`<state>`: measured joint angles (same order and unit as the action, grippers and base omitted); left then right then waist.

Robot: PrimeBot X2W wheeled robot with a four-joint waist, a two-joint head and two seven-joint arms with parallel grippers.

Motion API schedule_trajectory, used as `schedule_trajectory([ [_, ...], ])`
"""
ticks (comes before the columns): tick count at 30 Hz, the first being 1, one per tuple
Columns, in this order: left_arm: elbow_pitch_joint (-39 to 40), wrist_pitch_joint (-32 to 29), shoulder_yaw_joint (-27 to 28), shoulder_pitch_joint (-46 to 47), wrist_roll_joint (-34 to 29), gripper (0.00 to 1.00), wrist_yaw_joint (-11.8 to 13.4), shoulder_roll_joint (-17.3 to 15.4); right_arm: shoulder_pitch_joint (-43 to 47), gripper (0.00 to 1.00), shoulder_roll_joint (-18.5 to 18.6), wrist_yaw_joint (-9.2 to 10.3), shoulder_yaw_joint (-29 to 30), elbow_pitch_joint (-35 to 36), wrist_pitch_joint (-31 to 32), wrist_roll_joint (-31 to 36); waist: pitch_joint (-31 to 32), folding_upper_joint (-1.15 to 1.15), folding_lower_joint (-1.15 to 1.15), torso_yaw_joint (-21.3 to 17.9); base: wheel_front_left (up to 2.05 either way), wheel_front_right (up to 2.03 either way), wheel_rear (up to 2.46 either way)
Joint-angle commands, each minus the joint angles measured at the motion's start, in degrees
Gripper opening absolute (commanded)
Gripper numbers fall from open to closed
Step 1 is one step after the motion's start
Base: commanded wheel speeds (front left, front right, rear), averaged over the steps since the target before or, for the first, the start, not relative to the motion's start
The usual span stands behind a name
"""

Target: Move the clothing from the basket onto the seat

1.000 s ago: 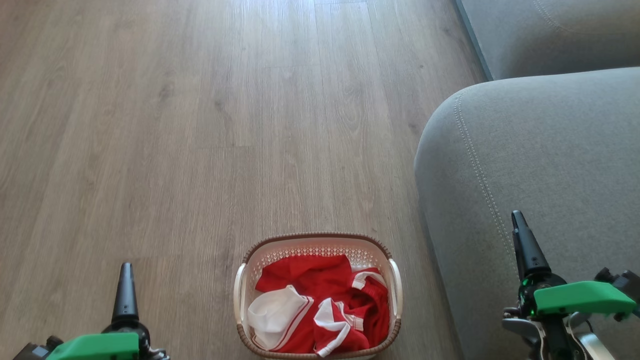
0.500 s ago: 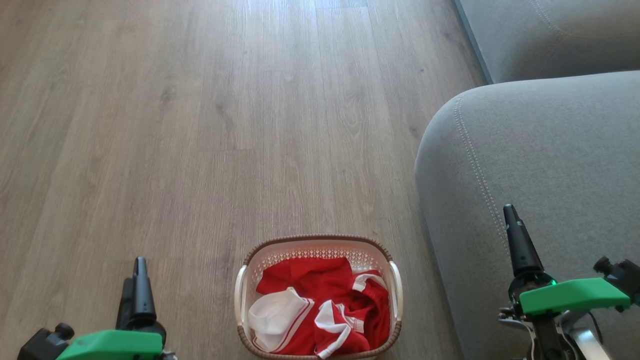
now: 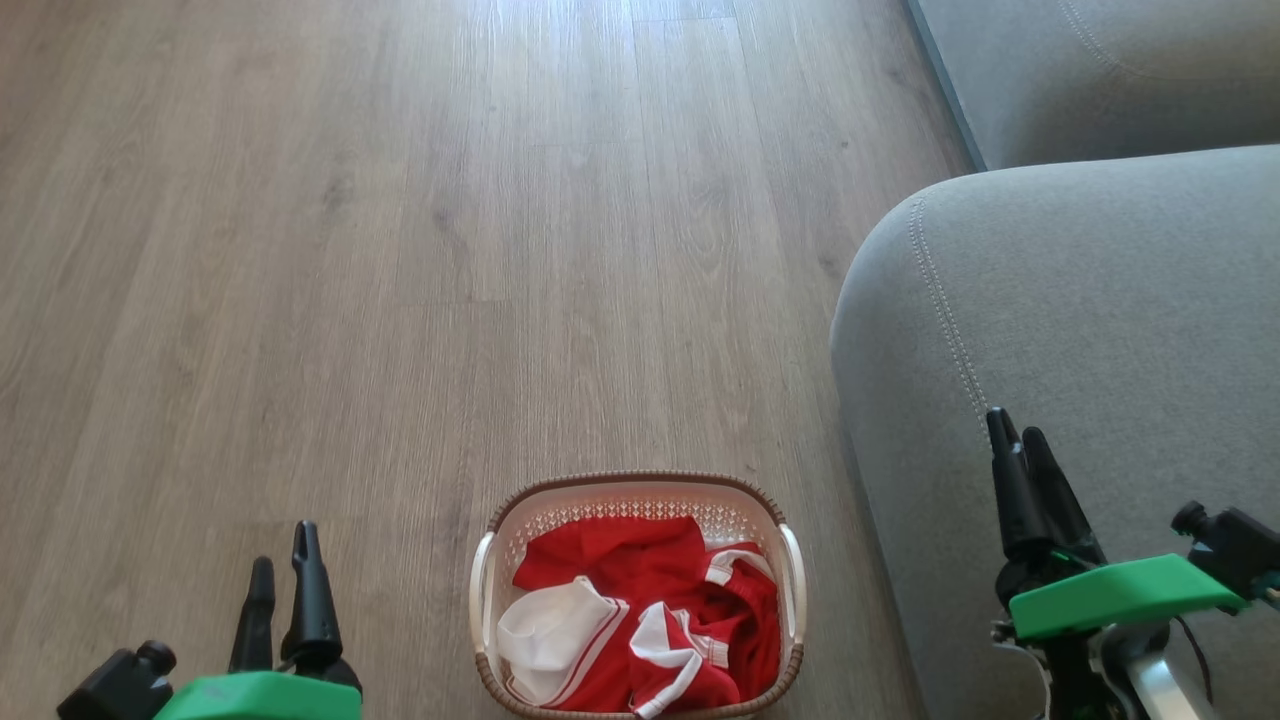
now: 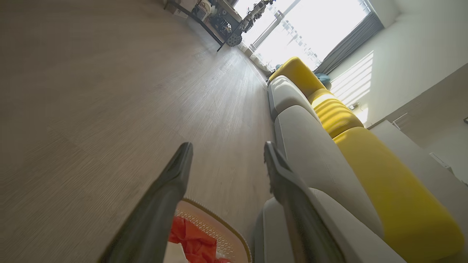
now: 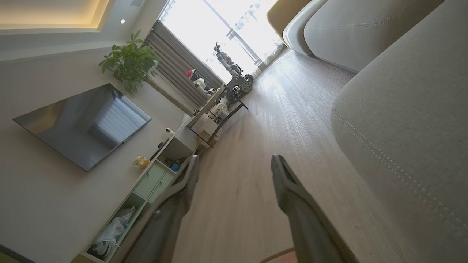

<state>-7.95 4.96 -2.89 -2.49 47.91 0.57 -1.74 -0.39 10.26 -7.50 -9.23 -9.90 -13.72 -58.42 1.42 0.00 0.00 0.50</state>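
Note:
The cream basket (image 3: pixel 630 482) with a brown rim stands on the wood floor at the bottom centre of the head view. Red clothing (image 3: pixel 650 605) with white trim lies crumpled inside it. The grey seat (image 3: pixel 1100 320) rises just right of the basket. My left gripper (image 3: pixel 283 548) hovers left of the basket, open and empty. My right gripper (image 3: pixel 1013 425) is over the seat's front edge, open and empty. In the left wrist view the open gripper (image 4: pixel 227 146) points along the floor, with the basket (image 4: pixel 223 229) and clothing (image 4: pixel 190 241) below it. The right wrist view shows my open right gripper (image 5: pixel 236 159) beside the seat (image 5: pixel 409 109).
Another grey sofa section (image 3: pixel 1100 70) lies at the top right. Yellow back cushions (image 4: pixel 384 182) line the sofa. A wall TV (image 5: pixel 82 124), a low cabinet (image 5: pixel 153 182) and a plant (image 5: pixel 129 62) stand across the room. Wood floor (image 3: pixel 400 250) stretches ahead and left.
Both wrists have rolled, so each gripper now shows two fingers in the head view. Both grippers have otherwise stayed nearly in place.

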Motion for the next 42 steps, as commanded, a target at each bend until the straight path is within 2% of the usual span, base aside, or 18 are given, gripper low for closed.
schedule_trajectory([
  [1,1.84,0.84,0.61,0.69,-2.66,1.0,0.23,-0.75,-0.77,1.0,-0.21,0.01,0.27,2.16,-0.57,2.97,0.01,0.0,0.0,0.02,0.0,0.0,0.0],
  [42,-1.85,7.54,-1.78,-0.99,-31.37,1.0,2.09,-1.03,-0.61,1.0,-5.43,0.01,6.47,-0.28,-1.09,40.64,0.03,0.0,0.0,0.29,0.0,0.0,0.0],
])
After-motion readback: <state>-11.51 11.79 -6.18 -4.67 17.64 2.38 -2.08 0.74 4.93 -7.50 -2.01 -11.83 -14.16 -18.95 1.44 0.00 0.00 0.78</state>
